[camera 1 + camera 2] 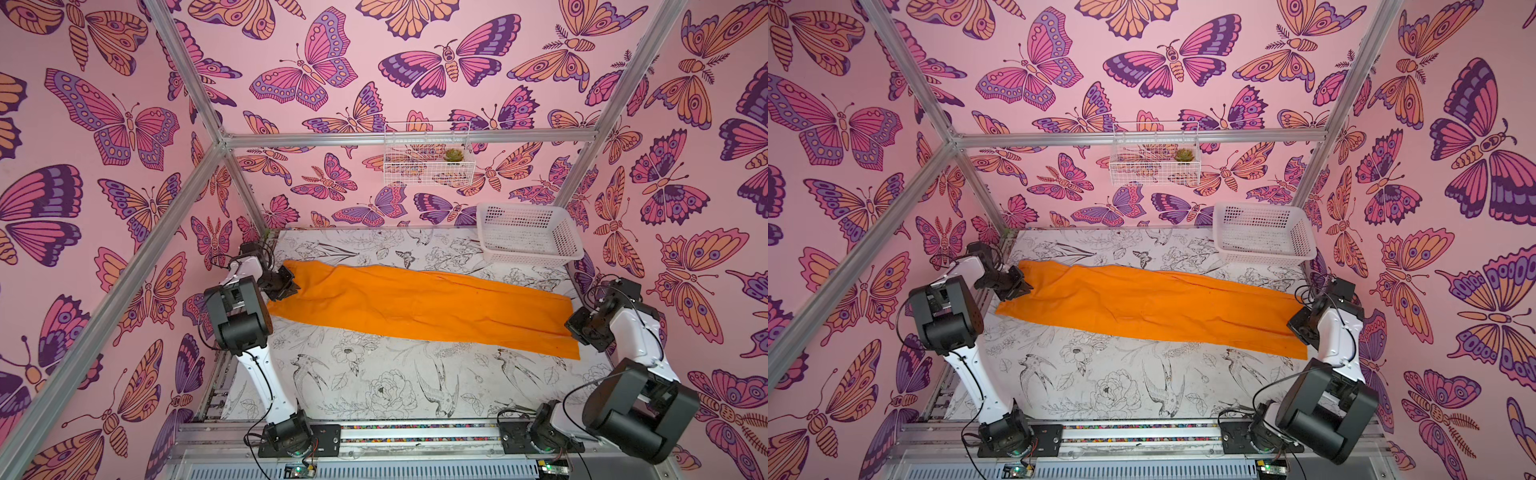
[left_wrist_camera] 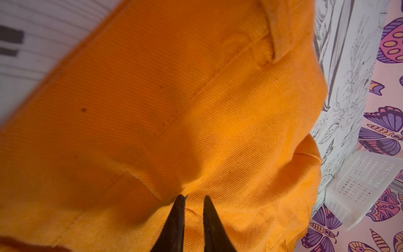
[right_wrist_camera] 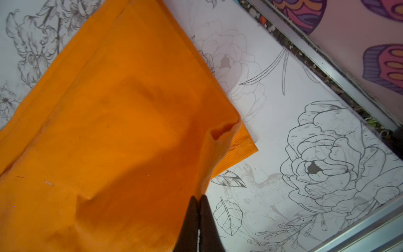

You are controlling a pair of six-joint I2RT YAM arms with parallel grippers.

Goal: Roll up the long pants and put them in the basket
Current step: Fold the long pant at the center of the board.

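Observation:
The long pants (image 1: 415,303) (image 1: 1142,303) lie flat as one long bright orange strip across the table, from the left edge to the right. My left gripper (image 1: 291,286) (image 1: 1021,286) is at their far-left end. In the left wrist view its fingertips (image 2: 194,197) stand slightly apart with a fold of the orange cloth (image 2: 174,109) pinched between them. My right gripper (image 3: 198,197) is shut tight on the cloth's edge (image 3: 109,131) near the right-end corner. In both top views the right wrist (image 1: 592,326) covers its fingers.
A white plastic basket (image 1: 528,237) (image 1: 1262,232) stands at the table's back right corner. A wire basket (image 1: 428,153) with a small succulent hangs on the back wall. The floral-print table (image 1: 374,382) is bare in front of the pants. Metal frame rails (image 3: 327,65) border the table.

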